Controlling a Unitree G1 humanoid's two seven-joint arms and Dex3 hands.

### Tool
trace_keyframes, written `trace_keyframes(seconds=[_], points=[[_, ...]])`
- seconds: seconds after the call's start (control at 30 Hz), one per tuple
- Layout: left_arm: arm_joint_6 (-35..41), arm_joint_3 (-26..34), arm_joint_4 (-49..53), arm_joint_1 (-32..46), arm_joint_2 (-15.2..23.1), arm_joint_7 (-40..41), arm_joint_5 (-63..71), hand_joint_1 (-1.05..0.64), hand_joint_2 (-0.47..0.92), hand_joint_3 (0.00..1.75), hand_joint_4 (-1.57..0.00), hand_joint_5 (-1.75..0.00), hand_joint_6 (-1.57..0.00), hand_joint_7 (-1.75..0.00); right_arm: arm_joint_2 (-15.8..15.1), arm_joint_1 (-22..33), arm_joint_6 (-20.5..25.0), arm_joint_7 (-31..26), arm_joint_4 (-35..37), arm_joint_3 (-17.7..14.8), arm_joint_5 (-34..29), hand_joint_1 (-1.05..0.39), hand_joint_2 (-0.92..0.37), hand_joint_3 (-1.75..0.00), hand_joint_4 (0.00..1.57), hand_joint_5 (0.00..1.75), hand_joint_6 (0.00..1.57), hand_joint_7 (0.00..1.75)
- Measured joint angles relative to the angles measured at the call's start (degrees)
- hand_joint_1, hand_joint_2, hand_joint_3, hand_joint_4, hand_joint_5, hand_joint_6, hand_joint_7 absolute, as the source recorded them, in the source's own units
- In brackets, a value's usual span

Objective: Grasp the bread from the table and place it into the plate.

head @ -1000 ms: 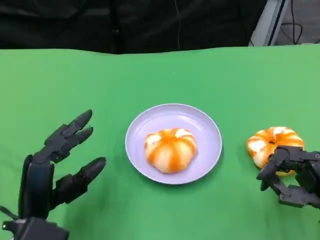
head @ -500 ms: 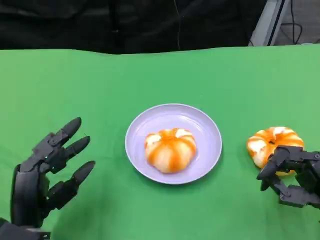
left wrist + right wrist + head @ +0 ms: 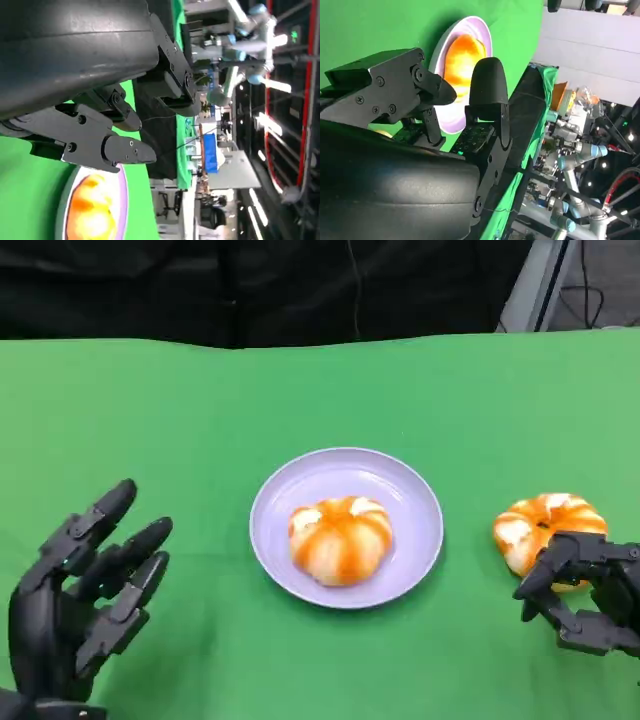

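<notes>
Head view: a lilac plate (image 3: 415, 502) sits at the middle of the green counter (image 3: 200, 410). One orange-and-white striped bun (image 3: 341, 539) lies inside the plate, slightly toward the robot's side of centre. A second bun of the same kind (image 3: 540, 525) rests on the counter to the right of the plate, well apart from its rim.

Right hand (image 3: 585, 590): positioned at the near side of the second bun, fingers (image 3: 545, 570) curled and overlapping the bun's near edge. Whether they touch or grip the bun cannot be told; it sits flat on the counter. The right wrist view shows this hand's fingers (image 3: 487, 90) apart, with the plate (image 3: 485, 30) and its bun (image 3: 462, 57) beyond them.

Left hand (image 3: 75, 605): at the near left of the counter, well apart from the plate, fingers (image 3: 140, 540) spread and holding nothing. The left wrist view shows the plate's rim (image 3: 121, 192) and the plated bun (image 3: 92, 210) past the fingers (image 3: 107, 150).
</notes>
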Motion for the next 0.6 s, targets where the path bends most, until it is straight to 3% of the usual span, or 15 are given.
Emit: trace_keyframes(seconds=[0.2, 0.33, 0.4, 0.47, 0.6], points=[[3.2, 1.6, -2.0, 1.0, -1.1, -1.3, -0.9, 0.04, 0.92, 0.4, -0.96, -0.05, -0.77, -0.03, 0.0, 0.0, 0.0, 0.0, 0.0, 0.0, 0.0, 0.13, -0.72, -0.82, 0.87, 1.42, 0.91, 1.04], [4.0, 2.7, -2.3, 1.1, -1.5, -1.1, 0.4, 0.03, 0.92, 0.43, -1.12, -0.2, -0.97, -0.06, 0.0, 0.0, 0.0, -0.2, 0.0, 0.0, 0.0, 0.13, -0.71, -0.82, 0.87, 1.4, 0.92, 1.03], [4.0, 3.1, -2.3, 1.1, -1.8, -0.9, 1.4, 0.01, 0.92, 0.42, -0.92, -0.77, -1.1, -0.06, 0.0, 0.0, 0.0, -0.2, 0.1, 0.0, 0.0, 0.13, -0.71, -0.83, 0.87, 1.4, 0.92, 1.03], [4.0, 3.3, -2.3, 1.1, -2.2, -0.5, 1.9, 0.0, 0.92, 0.42, -0.86, -0.97, -1.18, -0.09, 0.0, -0.1, 0.0, -0.2, 0.1, 0.0, 0.0, 0.13, -0.7, -0.83, 0.87, 1.4, 0.92, 1.03], [4.0, 4.1, -2.2, 1.0, -2.5, -0.1, 3.1, -0.04, 0.92, 0.45, -0.8, -1.18, -1.21, -0.2, 0.0, -0.1, 0.0, -0.2, 0.1, 0.0, 0.0, 0.12, -0.7, -0.83, 0.87, 1.4, 0.92, 1.03]])
